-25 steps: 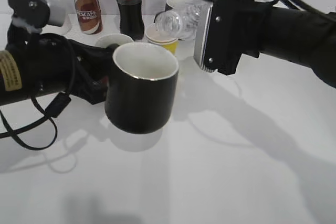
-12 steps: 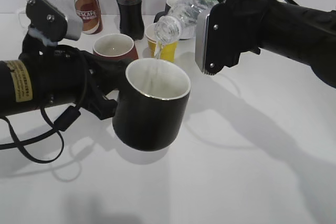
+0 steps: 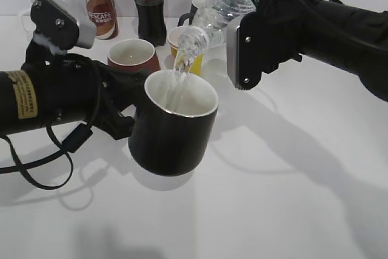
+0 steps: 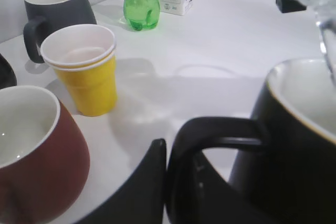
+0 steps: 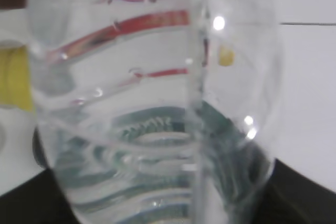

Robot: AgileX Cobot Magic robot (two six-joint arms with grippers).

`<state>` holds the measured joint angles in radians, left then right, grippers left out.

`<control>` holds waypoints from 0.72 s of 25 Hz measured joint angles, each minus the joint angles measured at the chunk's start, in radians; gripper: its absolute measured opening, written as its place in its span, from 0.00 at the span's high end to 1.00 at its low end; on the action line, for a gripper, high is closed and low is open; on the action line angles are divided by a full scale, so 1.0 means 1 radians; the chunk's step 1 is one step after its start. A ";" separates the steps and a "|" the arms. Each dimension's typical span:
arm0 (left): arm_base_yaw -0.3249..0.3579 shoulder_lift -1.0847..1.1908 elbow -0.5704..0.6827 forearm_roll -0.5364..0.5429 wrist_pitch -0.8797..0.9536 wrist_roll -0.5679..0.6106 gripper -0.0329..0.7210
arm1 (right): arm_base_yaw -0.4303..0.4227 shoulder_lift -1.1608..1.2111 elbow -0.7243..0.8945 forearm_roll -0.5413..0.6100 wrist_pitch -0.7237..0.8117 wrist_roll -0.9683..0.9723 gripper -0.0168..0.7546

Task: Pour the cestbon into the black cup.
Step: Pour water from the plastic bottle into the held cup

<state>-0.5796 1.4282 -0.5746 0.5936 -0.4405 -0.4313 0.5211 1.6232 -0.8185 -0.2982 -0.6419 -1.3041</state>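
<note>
Right jaws clamped on the tilted cestbon [image 3: 209, 19], water streaming into the black cup [image 3: 171, 122], which the left jaws grip by its handle [image 4: 210, 145] above the table [image 3: 291, 198].

Right gripper [image 3: 239, 10] fingertips were hidden behind its own housing and the bottle [image 3: 209, 19]; jaw contact could not be seen. Bottle's label end was covered by the gripper in the exterior view; right wrist view showed only a blurred stretch of ribbed body [image 5: 152, 108], neck and base cut off by the frame.

Left gripper [image 4: 173, 182] was mostly cut by the bottom edge in the left wrist view; one finger passed behind the cup [image 3: 171, 122] handle [image 4: 210, 135], its tip unseen. Cup's right side ran off frame there.

Toward the table's far edge, a dark grey mug [image 3: 203, 1] sat largely behind the bottle.
</note>
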 joint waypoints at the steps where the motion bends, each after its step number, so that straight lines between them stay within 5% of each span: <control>1: 0.000 0.000 0.000 0.000 0.000 0.000 0.89 | 0.000 0.000 0.000 0.000 0.000 -0.008 0.39; 18: 0.000 0.000 0.000 0.000 0.002 0.000 0.89 | 0.000 0.000 -0.001 0.000 -0.086 -0.073 0.39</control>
<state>-0.5796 1.4282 -0.5746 0.5936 -0.4383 -0.4313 0.5211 1.6232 -0.8195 -0.2982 -0.7278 -1.3770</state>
